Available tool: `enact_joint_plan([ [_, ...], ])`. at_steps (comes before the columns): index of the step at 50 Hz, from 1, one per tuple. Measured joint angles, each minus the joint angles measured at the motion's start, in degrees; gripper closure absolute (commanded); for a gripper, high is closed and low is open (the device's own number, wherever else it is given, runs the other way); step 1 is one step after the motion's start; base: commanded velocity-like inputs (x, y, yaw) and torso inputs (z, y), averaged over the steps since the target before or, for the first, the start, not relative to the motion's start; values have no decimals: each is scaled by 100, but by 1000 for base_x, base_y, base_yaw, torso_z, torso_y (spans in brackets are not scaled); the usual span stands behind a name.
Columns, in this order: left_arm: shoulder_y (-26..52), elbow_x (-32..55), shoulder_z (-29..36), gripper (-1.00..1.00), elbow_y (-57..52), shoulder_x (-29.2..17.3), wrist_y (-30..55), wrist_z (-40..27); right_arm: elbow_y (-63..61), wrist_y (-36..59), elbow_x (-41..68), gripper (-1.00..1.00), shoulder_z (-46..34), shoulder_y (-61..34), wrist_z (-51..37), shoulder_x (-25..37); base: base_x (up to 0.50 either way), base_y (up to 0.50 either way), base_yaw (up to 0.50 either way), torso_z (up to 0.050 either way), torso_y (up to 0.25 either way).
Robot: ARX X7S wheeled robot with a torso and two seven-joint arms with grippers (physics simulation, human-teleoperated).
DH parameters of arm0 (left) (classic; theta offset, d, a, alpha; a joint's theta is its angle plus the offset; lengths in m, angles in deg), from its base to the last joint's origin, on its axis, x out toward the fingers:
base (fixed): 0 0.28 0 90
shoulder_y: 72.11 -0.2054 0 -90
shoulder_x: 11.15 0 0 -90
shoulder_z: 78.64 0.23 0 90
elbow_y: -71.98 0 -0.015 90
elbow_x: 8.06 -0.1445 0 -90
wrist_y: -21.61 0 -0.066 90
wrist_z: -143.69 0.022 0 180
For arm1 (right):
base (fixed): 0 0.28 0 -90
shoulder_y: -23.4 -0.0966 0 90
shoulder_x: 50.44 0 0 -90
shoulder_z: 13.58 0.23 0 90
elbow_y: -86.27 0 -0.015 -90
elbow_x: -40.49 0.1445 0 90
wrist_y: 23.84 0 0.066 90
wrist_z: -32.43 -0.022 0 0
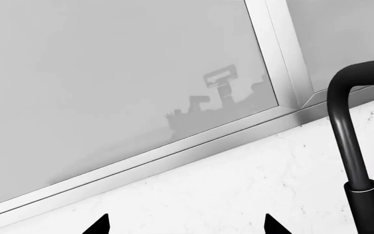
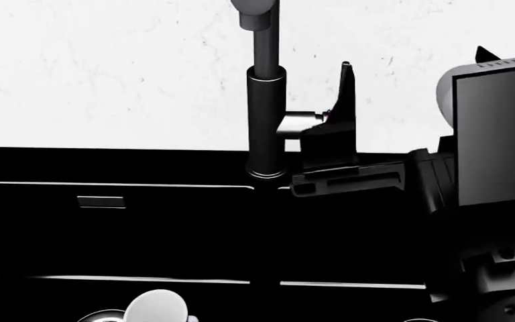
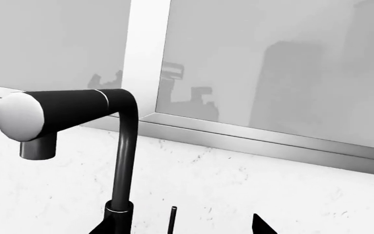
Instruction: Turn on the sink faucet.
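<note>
The sink faucet [image 2: 267, 121] is a tall dark column on the back rim of the black sink [image 2: 150, 235]. Its silvery lever stub [image 2: 300, 125] points right. One upright dark finger [image 2: 343, 100] of the arm coming in from the right stands just beyond the stub's end. My right gripper [image 3: 183, 226] is open. The faucet column [image 3: 123, 165] crosses one fingertip, and a thin dark rod [image 3: 172, 219] stands between the tips. My left gripper [image 1: 185, 225] is open and empty over white counter. The faucet [image 1: 350, 146] stands off to one side of it.
A metal-framed window [image 1: 284, 73] runs along the counter behind the faucet. The faucet spout head [image 3: 34, 119] reaches out over the sink. An overflow slot [image 2: 101, 201] marks the sink wall. A pale rounded object [image 2: 157, 308] lies in the near basin. The arm's bulky body [image 2: 495, 141] fills the right.
</note>
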Motion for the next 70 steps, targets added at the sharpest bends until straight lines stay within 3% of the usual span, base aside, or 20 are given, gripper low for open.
enact_joint_plan([
  [21,-124,-244,209,-100,-10,7,-61,184,1354,-193,-1366,-100,-801,-370,1213,-363,0,0,0,1,-3],
  [59,-3,-142,511,-100,-73,-14,-109,74,3087,-585,-2568,-100,-1825,-1076,2215,-617,0,0,0,8,-13],
  [70,-39,-257,553,-100,-153,-58,-163,175,3644,-697,-2890,-100,-2154,-1348,2487,-747,0,0,0,39,-131],
])
